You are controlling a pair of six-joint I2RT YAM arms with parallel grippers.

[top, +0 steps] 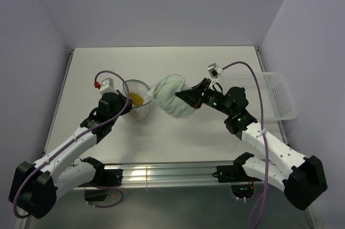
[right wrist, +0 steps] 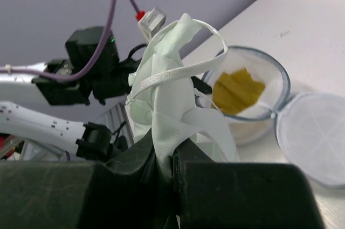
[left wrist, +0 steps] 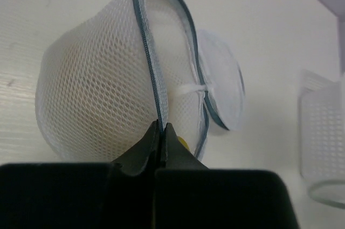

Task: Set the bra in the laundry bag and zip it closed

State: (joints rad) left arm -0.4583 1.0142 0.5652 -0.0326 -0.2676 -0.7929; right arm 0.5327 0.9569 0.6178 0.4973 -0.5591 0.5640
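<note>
The laundry bag [top: 138, 112] is a small round white mesh clamshell with a dark zipper rim, lying open at centre left with a yellow patch [top: 136, 99] inside. My left gripper [top: 124, 102] is shut on its rim. In the left wrist view the jaws [left wrist: 160, 127] pinch the zipper edge of the mesh dome [left wrist: 91, 89], and the lid flap [left wrist: 222, 86] hangs open behind. The bra [top: 171, 96] is pale white and bunched. My right gripper [top: 183, 96] is shut on it and holds it up just right of the bag. In the right wrist view the bra [right wrist: 167, 89] rises from the jaws [right wrist: 171, 153], with the open bag [right wrist: 252, 124] beyond.
A white perforated plastic basket [top: 277, 97] stands at the table's right edge, and it also shows in the left wrist view [left wrist: 323, 132]. The bag's round lid [right wrist: 315, 137] hangs open beside the bag. The left arm [right wrist: 86, 67] is close behind the bra.
</note>
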